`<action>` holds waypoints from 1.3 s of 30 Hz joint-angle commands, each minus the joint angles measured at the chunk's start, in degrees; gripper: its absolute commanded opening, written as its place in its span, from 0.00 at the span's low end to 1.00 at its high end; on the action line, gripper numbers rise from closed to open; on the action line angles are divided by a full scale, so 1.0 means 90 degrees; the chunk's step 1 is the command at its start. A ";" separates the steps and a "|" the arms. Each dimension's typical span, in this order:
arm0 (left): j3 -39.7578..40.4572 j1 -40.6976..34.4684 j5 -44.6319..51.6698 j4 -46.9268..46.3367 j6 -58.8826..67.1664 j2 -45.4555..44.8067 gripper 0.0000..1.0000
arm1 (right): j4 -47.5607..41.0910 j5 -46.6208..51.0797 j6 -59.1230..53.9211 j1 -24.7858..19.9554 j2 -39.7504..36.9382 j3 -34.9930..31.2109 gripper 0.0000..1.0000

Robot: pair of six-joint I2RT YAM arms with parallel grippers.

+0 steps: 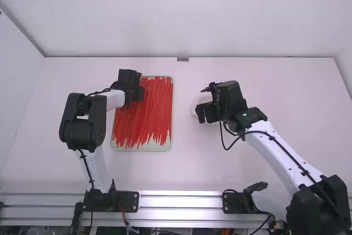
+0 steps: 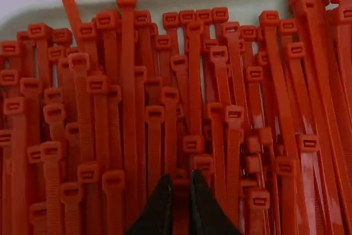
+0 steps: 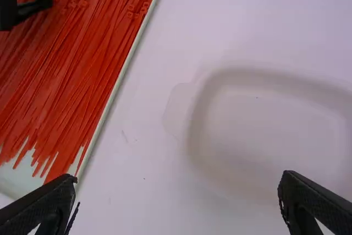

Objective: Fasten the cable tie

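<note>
A heap of red cable ties [image 1: 146, 114] lies lengthwise in a pale flat tray [image 1: 170, 136] left of the table's middle. My left gripper [image 1: 130, 87] is down at the tray's far left end, among the tie heads [image 2: 165, 81]. Its fingers [image 2: 162, 207] stand almost together with no red tie pinched between them. My right gripper [image 1: 208, 113] hangs wide open to the right of the tray, above a shallow white dish [image 3: 264, 130], with nothing between its fingers [image 3: 49, 202]. The ties [image 3: 66, 75] and tray rim [image 3: 118, 89] lie beside that dish.
The white dish [image 1: 195, 109] sits on the table just right of the tray, mostly under the right gripper. White walls close the table at the back and the left. Bare tabletop stretches to the right and toward the front.
</note>
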 commanded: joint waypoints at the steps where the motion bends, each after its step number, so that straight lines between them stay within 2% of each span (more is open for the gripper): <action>1: -0.0041 0.0007 0.0066 -0.0027 0.0090 -0.0151 0.11 | -0.0010 0.0002 0.0027 0.0029 0.0041 0.0010 0.98; 15: -0.0041 0.0002 0.0136 -0.0012 0.0090 -0.0151 0.17 | -0.0036 0.0002 0.0024 0.0029 0.0041 0.0010 0.98; 39: -0.0041 0.0002 0.0109 -0.0136 0.0209 -0.0151 0.02 | -0.0053 -0.0022 0.0027 0.0029 0.0041 0.0010 0.98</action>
